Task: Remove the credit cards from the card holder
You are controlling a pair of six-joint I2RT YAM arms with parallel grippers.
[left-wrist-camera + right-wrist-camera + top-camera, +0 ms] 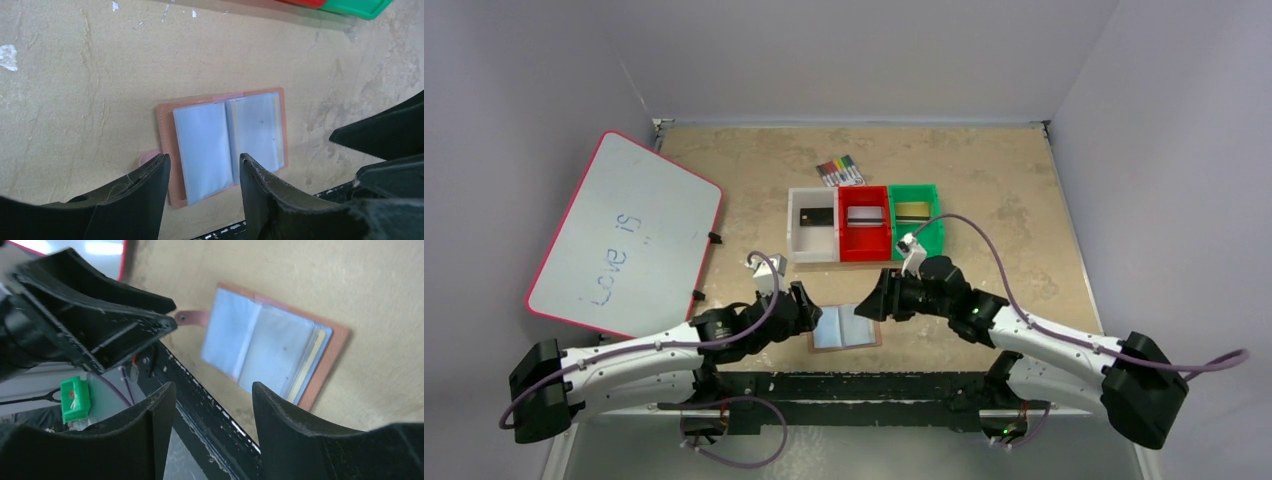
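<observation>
Top view: card holder (845, 327) lies open and flat on the bench (1004, 200) near the front edge, clear pockets up, between the two claws. Left claw (809, 308) sits at its left edge, right claw (871, 300) at its upper right corner; contact can't be judged from here. Further back are three bins side by side: white bin (814, 245) with a black card (815, 216), red bin (865, 243) with a silver card (865, 213), green bin (931, 225) with a gold card (912, 211). Markers (840, 171) are behind the bins, whiteboard (624, 235) far left. Left wrist: left claw (205, 185) is spread moderately wide with nothing between the fingers, over the holder's near edge. Both pockets look pale blue, and a thin yellowish edge shows along the outer side of the right pocket. Can't tell if that is a card. Right wrist: right claw (212, 387) is also spread, empty, above the bench edge just short of the holder. The holder's strap (192, 317) sticks out towards the left claw.
</observation>
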